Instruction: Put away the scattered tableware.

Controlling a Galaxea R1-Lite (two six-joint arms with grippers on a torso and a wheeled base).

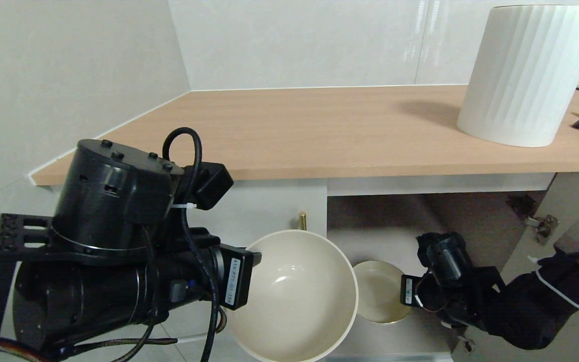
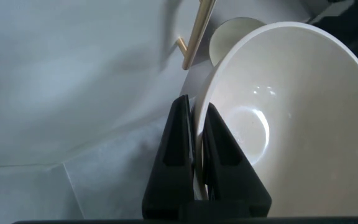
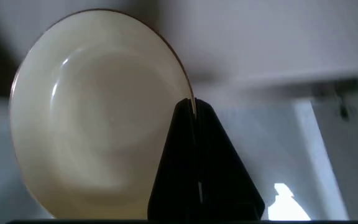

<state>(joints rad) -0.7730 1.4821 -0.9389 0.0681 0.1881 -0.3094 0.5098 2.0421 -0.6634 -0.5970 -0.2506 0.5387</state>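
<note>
large bowl: the large cream round bowl (image 1: 294, 296) is hanging at lower centre of the head view, below the light wooden bench (image 1: 294, 130). It is in front of the closed white door (image 1: 269, 206) with the brass knob (image 1: 302, 220), and its hollow is facing up toward the camera.
left hand: the left hand (image 2: 196, 109) is pinching the bowl's rim at its left edge, one finger inside and one outside.
small dish: the small cream shallow dish (image 1: 380, 291) is hanging just right of the bowl, inside the mouth of the open cabinet (image 1: 420, 211). I cannot tell whether it is resting on the cabinet floor.
right hand: the right hand (image 3: 192, 104) is pinching the dish's rim at its right edge.
key relation: the cabinet opening is lying right of and beyond the bowl. The dish is sitting between the bowl and that space, and the bowl's right rim is overlapping the dish's left edge. I cannot tell whether they are touching.
nearer arm: the right one is nearer, by my reading, so the dish is likely going in first.
risk: the bowl is probably crowding the dish's path, and both are thin rim grips.
other: a white ribbed cylinder (image 1: 525, 75) is standing on the bench at upper right.
</note>
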